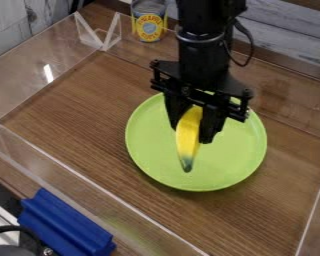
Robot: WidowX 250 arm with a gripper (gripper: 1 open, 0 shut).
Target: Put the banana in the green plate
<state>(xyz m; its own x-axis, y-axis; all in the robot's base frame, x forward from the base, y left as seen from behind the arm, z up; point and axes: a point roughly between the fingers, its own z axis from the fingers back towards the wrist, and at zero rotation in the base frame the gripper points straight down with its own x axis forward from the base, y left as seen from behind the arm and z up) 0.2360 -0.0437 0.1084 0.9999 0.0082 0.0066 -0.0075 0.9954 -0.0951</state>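
Note:
The banana (188,140) is yellow with a dark lower tip and hangs almost upright. My black gripper (195,112) is shut on its upper end, coming straight down from above. The banana's lower tip is over the green plate (243,160), close to its surface near the plate's middle; I cannot tell whether it touches. The large round lime-green plate lies flat on the wooden table, with its back part hidden behind the gripper.
Clear plastic walls (43,70) fence the wooden table on the left, front and right. A yellow-labelled can (149,24) stands at the back. A blue block (63,228) lies outside the front wall at the lower left.

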